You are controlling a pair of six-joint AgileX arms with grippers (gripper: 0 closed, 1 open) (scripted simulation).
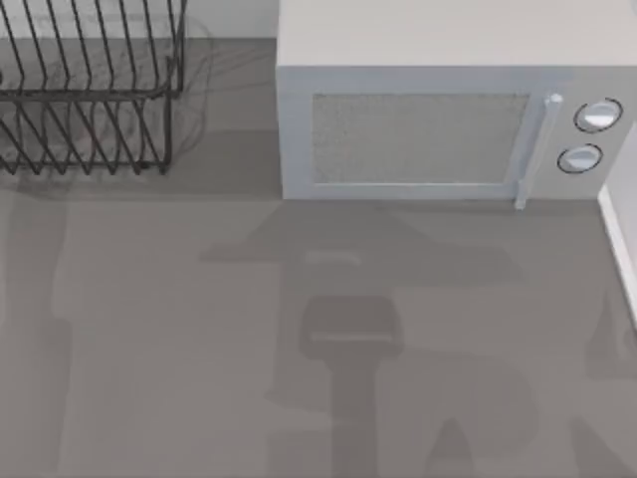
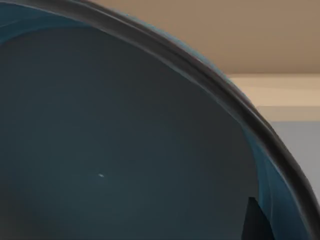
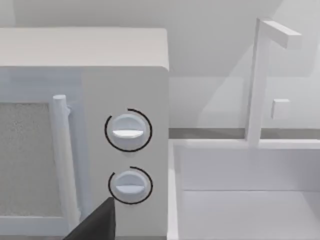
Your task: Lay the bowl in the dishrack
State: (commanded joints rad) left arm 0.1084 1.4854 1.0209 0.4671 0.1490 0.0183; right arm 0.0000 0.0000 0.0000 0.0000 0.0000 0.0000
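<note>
As the bowl (image 2: 125, 150) looms against the left wrist camera, likely carried toward the dishrack (image 1: 90, 100) at ten o'clock, I cannot tell either claw's state.

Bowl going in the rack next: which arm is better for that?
Left, probably. Its wrist view sits right against the bowl, and the rack is on the table's left. The right wrist view faces the microwave.

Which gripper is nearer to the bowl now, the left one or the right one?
Left. The bowl's inside sits right up against the left wrist camera, so the left gripper is at it. The right wrist camera faces the microwave's knobs beside the sink, away from the bowl.
</note>
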